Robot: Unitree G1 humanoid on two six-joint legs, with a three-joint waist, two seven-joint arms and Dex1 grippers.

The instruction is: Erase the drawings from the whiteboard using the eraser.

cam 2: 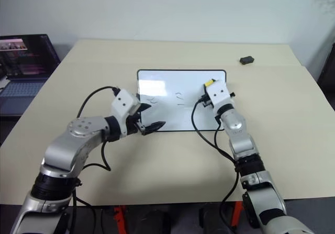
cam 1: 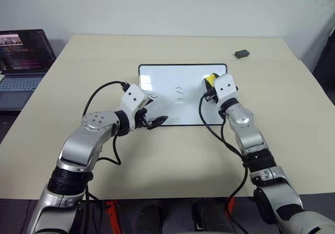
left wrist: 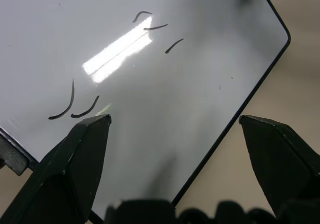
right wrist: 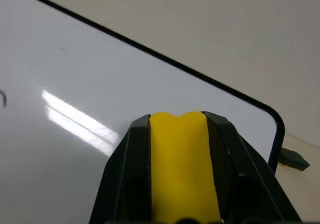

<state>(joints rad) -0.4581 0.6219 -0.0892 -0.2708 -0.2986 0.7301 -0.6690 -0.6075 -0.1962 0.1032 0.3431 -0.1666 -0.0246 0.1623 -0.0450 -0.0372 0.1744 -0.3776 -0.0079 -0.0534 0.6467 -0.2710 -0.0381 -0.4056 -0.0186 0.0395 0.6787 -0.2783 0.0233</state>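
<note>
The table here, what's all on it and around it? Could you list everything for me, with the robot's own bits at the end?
table: one, beige, bearing everything else.
whiteboard: one, white with thin black frame, mid-table.
drawings: a few short black strokes, on the board's left and middle.
eraser: one, yellow, over the board's right end, clamped in the right tool.
small lump: one, dark grey, far right of the table.
laptop: one, dark, screen lit, beside the table's left edge.
left tool: black fingers open, at the board's near left corner.
right tool: black fingers shut on the eraser.
</note>
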